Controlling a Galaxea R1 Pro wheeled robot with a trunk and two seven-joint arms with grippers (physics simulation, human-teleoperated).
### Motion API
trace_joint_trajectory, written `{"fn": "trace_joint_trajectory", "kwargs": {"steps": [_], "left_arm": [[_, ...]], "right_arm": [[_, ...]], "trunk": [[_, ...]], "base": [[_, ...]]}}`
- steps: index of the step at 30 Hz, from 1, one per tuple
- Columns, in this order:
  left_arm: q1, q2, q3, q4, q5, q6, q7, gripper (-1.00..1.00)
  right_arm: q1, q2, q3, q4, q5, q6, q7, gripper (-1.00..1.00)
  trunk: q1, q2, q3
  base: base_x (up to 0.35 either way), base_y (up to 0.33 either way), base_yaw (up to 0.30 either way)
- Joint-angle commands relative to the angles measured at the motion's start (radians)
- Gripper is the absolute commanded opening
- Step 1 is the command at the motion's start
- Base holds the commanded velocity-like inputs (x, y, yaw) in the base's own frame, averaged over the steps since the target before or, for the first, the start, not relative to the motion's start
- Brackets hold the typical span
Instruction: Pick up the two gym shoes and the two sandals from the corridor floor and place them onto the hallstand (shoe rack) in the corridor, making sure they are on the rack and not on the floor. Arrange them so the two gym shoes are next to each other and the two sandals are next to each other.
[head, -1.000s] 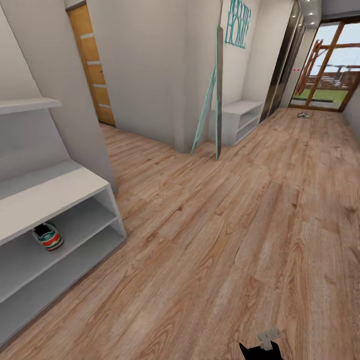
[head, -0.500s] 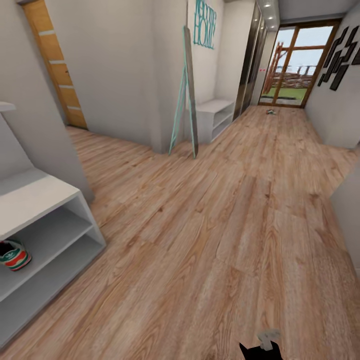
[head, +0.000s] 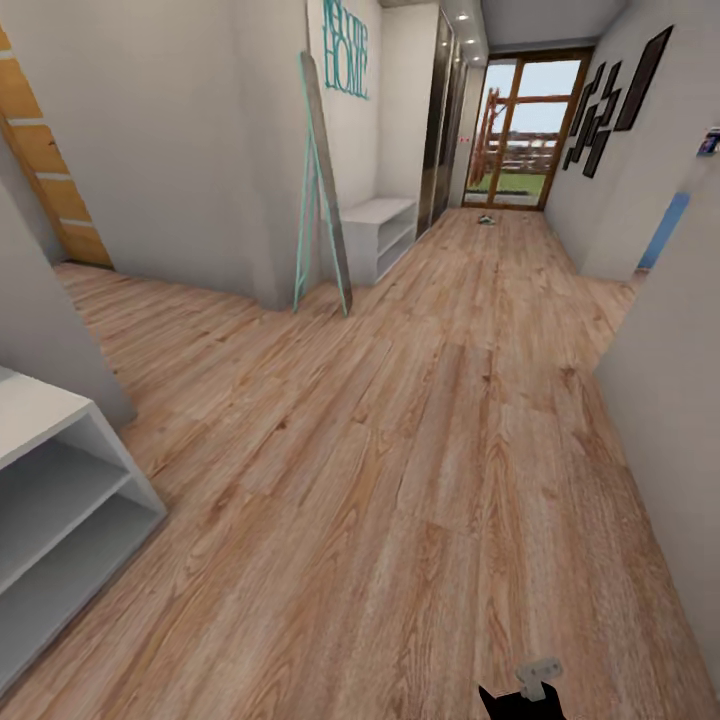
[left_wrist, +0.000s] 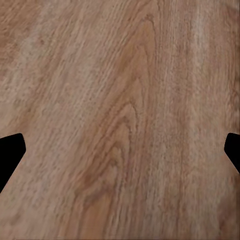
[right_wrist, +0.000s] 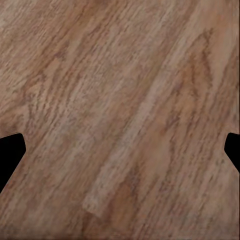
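Light-brown wood planks of the corridor floor (head: 420, 450) run from the camera up to a glazed door (head: 520, 130) at the far end of the corridor. The landmark for places is the hallstand (head: 60, 500), a pale grey-white piece with two open shelf levels; its end shows at the lower left of the head view, and both levels look bare in the part that is visible.

Beyond the hallstand, on the same side, a tall mirror with a teal frame (head: 322, 190) leans against the wall corner. Just behind the mirror stands a plain low white shelf unit (head: 382, 235), and teal letters (head: 345, 45) hang on the wall above it. An orange wooden door (head: 40, 170) is on the wall behind the hallstand. Across the corridor from the hallstand, dark picture frames (head: 610, 100) hang on the opposite wall.

Very far from the hallstand, on the floor just before the glazed door, lies a small pale thing (head: 487, 221); it is too small to say which shoe it is.

In the left wrist view the left claw (left_wrist: 120, 155) hangs over bare planks with its two dark fingertips (left_wrist: 9, 155) wide apart and nothing between them. The right claw (right_wrist: 120, 155) in its wrist view is the same: spread wide, holding nothing, above the floor.
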Motion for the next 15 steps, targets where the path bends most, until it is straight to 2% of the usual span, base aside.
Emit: {"fn": "trace_joint_trajectory", "kwargs": {"steps": [1, 6, 15], "left_arm": [[-0.001, -0.001, 0.008, 0.000, -0.006, -0.003, -0.006, 1.00], [-0.001, -0.001, 0.008, 0.000, -0.005, -0.003, -0.006, 1.00], [-0.001, -0.001, 0.009, 0.000, -0.004, -0.003, -0.006, 1.00]], "right_arm": [[-0.001, 0.000, -0.009, 0.001, 0.009, -0.003, 0.003, 1.00], [-0.001, 0.000, -0.009, 0.001, 0.009, -0.003, 0.003, 1.00], [-0.001, 0.001, -0.008, 0.001, 0.009, -0.003, 0.003, 1.00]], "trunk": [[0.000, 0.000, -0.001], [0.000, 0.000, -0.001], [0.000, 0.000, -0.001]], "base": [[0.000, 0.000, -0.298], [0.038, 0.000, -0.298], [0.272, 0.000, -0.298]]}}
